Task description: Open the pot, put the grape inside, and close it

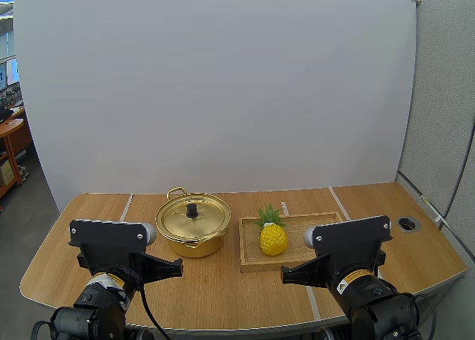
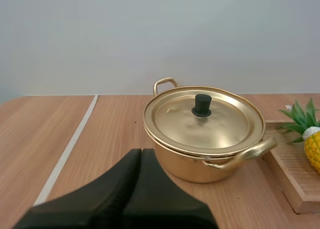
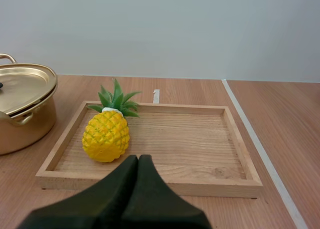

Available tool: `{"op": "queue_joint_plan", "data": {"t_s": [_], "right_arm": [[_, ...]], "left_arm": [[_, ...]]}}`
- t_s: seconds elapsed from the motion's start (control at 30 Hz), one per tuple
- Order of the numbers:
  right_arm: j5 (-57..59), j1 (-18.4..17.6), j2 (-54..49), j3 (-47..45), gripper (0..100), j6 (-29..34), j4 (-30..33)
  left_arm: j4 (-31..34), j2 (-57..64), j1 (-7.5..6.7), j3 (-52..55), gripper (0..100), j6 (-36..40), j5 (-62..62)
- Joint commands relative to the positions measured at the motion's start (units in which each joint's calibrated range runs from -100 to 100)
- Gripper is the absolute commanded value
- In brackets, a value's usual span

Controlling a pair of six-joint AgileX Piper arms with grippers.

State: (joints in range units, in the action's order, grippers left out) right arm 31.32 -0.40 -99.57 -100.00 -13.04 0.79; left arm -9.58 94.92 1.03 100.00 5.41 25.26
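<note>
A gold pot (image 1: 193, 226) (image 2: 205, 139) (image 3: 22, 109) stands on the table with its lid (image 2: 202, 120) on, a black knob (image 1: 192, 210) (image 2: 202, 105) at the lid's centre. A yellow toy pineapple (image 1: 273, 234) (image 3: 107, 131) (image 2: 310, 139) with green leaves lies in the wooden tray (image 1: 297, 260) (image 3: 200, 144), at the tray's pot side. My left gripper (image 1: 177, 266) (image 2: 141, 154) is shut, short of the pot on its near side. My right gripper (image 1: 286, 274) (image 3: 138, 160) is shut, just before the tray's near rim.
A pale strip (image 2: 70, 146) runs along the table left of the pot, another (image 3: 260, 144) right of the tray. A round cable hole (image 1: 408, 223) sits at the table's far right. Bare wood lies on both sides.
</note>
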Motion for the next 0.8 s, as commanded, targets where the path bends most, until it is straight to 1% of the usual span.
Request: {"op": "queue_joint_plan", "data": {"t_s": [0.0,0.07,0.77], "right_arm": [[-0.08,0.18,-0.43,0.00,0,0.00,-0.10],[-0.08,0.18,-0.43,0.00,0,0.00,-0.10],[-0.25,0.18,-0.43,0.00,0,0.00,-0.10]], "left_arm": [[0.46,3.08,0.14,0.00,0,0.78,-2.07],[0.46,5.08,0.14,0.00,0,0.78,-2.07],[0.71,5.08,-0.02,0.00,0,0.78,-3.36]]}}
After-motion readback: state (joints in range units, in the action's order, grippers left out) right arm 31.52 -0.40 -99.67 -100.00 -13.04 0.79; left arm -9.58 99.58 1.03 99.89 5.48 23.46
